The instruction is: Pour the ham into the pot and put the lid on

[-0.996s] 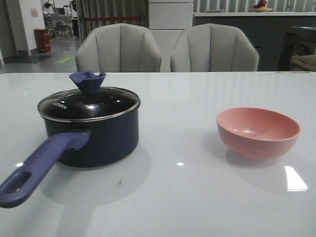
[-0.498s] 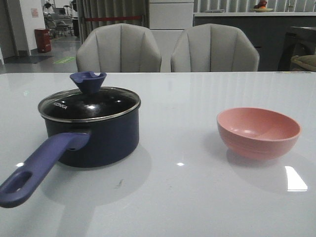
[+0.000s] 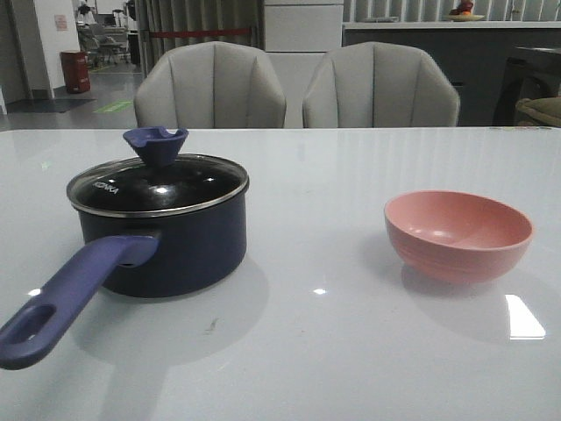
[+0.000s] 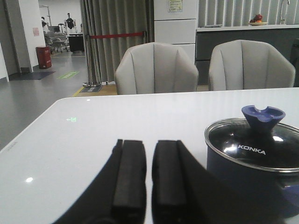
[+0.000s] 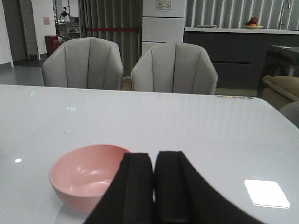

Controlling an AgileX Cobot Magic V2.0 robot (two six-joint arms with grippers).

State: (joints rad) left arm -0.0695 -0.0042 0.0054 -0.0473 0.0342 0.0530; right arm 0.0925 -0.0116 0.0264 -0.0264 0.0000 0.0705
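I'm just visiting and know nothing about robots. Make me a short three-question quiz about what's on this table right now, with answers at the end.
1. True or false: the lid is sitting on the pot.
2. Which side of the table holds the pink bowl, seen from the front: A) left, B) right, C) centre?
3. Fill in: the white lettering on the lid reads ____.

Key
1. True; the lid, with its blue knob, covers the pot.
2. B; the bowl stands apart from the pot, on the right.
3. KONKA.
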